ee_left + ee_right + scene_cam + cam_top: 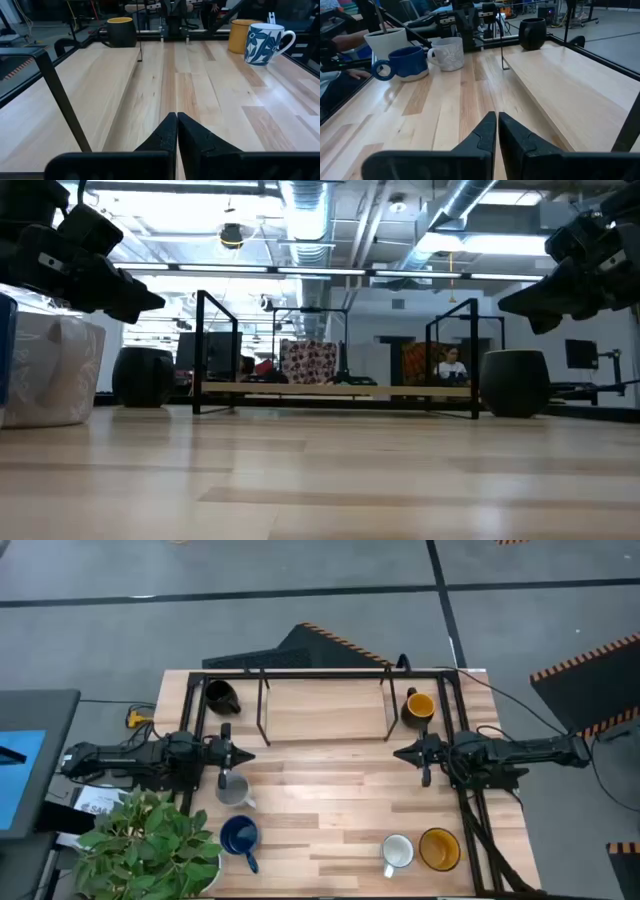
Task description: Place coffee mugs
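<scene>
Left gripper [246,755] and right gripper [400,752] hover above the worktop [330,800], jaws closed, holding nothing. Black mug [221,696] and yellow-orange mug [419,706] stand at the rack [325,705] ends.

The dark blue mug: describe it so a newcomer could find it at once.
Start at the leafy plant at the table's front left corner in the high view. The dark blue mug stands right beside its leaves, in front of the grey mug. It is the only blue one, handle pointing to the front edge.

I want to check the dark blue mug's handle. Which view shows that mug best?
The right wrist view: the dark blue mug stands side-on, handle clear. The high view shows it from above. The low and left wrist views miss it.
</scene>
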